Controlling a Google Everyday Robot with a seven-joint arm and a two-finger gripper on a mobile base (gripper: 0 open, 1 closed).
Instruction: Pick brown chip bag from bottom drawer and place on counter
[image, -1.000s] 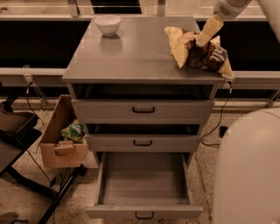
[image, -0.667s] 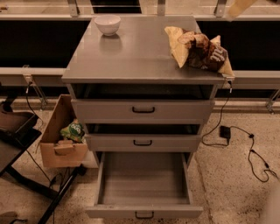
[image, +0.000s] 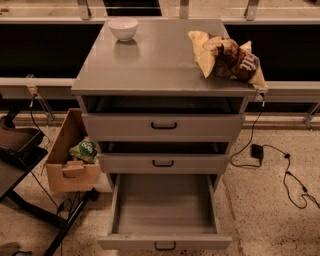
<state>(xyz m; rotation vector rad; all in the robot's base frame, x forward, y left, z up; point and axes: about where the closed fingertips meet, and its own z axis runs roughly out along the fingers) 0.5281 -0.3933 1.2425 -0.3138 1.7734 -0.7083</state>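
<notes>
The brown chip bag (image: 227, 57) lies crumpled on the right side of the counter (image: 160, 60), close to its right edge, its cream-yellow edges showing. The bottom drawer (image: 164, 214) is pulled wide open and its grey inside holds nothing. Its black bar handle (image: 165, 245) shows at the front. The gripper and the arm are out of view.
A white bowl (image: 123, 28) stands at the counter's back left. The two upper drawers (image: 163, 127) are slightly open. A cardboard box (image: 70, 162) with a green bag (image: 84, 150) sits on the floor at the left. A black cable and plug (image: 260, 151) lie on the floor at the right.
The arm and gripper, which were at the brown chip bag a second ago, have lifted away up and right and left the view. The bag stays on the counter.
</notes>
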